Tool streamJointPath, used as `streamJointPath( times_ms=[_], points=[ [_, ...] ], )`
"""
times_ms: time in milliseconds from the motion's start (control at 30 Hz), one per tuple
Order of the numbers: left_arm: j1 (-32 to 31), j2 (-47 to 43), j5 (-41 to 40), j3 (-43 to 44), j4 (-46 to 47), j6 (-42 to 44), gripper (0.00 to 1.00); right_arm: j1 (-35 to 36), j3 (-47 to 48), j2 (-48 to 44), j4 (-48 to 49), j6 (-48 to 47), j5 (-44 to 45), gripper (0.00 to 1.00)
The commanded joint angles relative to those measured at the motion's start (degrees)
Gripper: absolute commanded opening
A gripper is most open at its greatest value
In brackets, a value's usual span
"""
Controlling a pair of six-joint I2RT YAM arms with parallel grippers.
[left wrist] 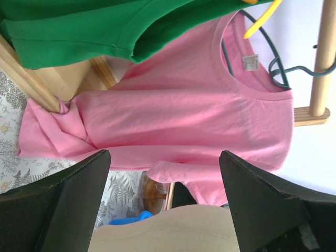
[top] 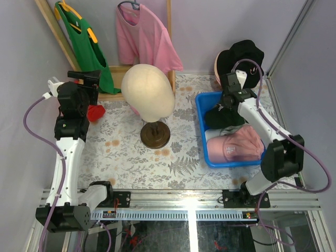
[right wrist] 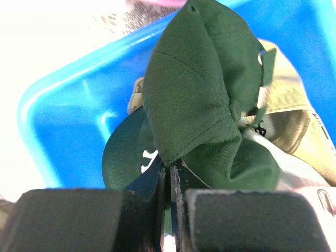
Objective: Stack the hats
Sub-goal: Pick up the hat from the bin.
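Hats piled in blue bin: dark green cap on top, tan cap under it, pink cap at the bin's near end. Black bucket hat and pink bucket hat lie just past its far end.

Writing: white mark on dark fabric by my fingers is cut off and unreadable. Pink cap's white logo is too small. Neck tag on pink T-shirt is illegible.

My right claw is pressed together, pinching the dark green cap's fabric. My left claw is spread wide, facing the T-shirt.
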Motion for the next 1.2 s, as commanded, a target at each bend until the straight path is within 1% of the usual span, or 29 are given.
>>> streamJointPath(
  times_ms=[0, 133, 267, 500, 767, 900, 1067, 1167],
  points=[
    [-0.2, -1.0, -2.2, 3.7, -2.0, 1.3, 0.84, 0.0, 2.9, -8.9, 0.9, -1.0, -1.6, 0.01],
    [-0.2, -1.2, -2.9, 6.0, -4.0, 0.9, 0.84, 0.0, 3.1, -13.3, 0.8, -0.6, -3.1, 0.01],
    [-0.1, -0.1, -3.8, 10.5, -6.5, 2.2, 0.85, 0.0, 5.8, -14.5, -0.9, -0.2, -4.4, 0.02],
    [-0.3, 1.3, -3.5, 16.4, -7.6, 3.3, 0.85, 0.0, 8.8, -18.2, -1.5, -0.9, -4.6, 0.03],
    [-0.2, 3.8, -2.2, 25.4, -10.2, 8.9, 0.85, 0.0, 8.9, -22.1, 1.2, -0.8, -5.2, 0.03],
    [-0.2, 5.7, 1.0, 29.9, -11.2, 11.4, 0.86, 0.0, 10.9, -22.8, 2.0, -1.2, -5.9, 0.03],
    [-0.2, 8.8, 7.7, 34.8, -10.7, 11.0, 0.86, 0.0, 14.0, -24.2, 2.8, -1.5, -8.2, 0.03],
    [-1.0, 10.6, 12.6, 37.9, -8.3, 10.0, 0.86, 0.0, 15.5, -25.6, 5.9, -1.3, -12.0, 0.03]
  ],
)
